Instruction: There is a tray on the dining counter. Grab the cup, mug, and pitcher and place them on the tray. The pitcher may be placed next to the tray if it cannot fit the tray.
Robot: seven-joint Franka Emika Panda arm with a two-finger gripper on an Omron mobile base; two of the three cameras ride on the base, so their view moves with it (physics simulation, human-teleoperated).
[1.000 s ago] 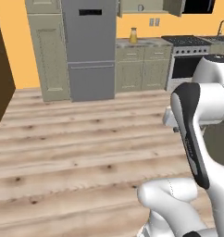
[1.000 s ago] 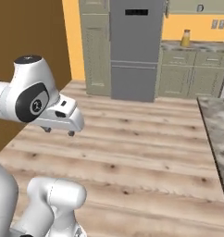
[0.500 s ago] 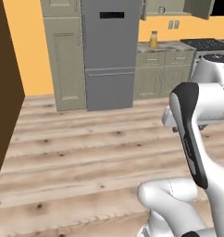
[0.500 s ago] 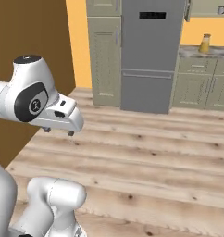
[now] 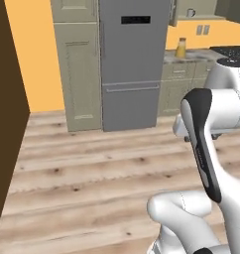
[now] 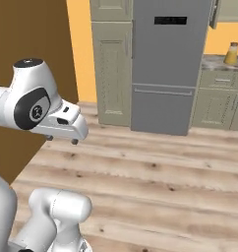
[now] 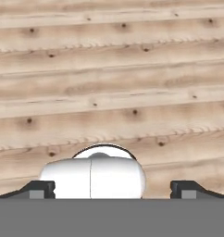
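1. Hand view: the gripper (image 7: 112,189) points straight down at the wooden plank floor (image 7: 112,83). Its two dark fingertips (image 7: 37,189) sit at opposite sides of the frame, jaws spread wide, nothing between them and nothing touching them.
2. Right base view: the gripper (image 6: 62,140) hangs under the white hand, well above the floor, beside a brown wall panel (image 6: 37,49).
3. Left base view: the pitcher (image 5: 181,48), orange-yellow with a brown lid, stands upright on the far kitchen counter (image 5: 191,56), right of the grey refrigerator (image 5: 132,64) and well apart from the arm.
4. Right base view: the pitcher (image 6: 231,53) appears on the same counter (image 6: 217,62), right of the refrigerator (image 6: 167,64).
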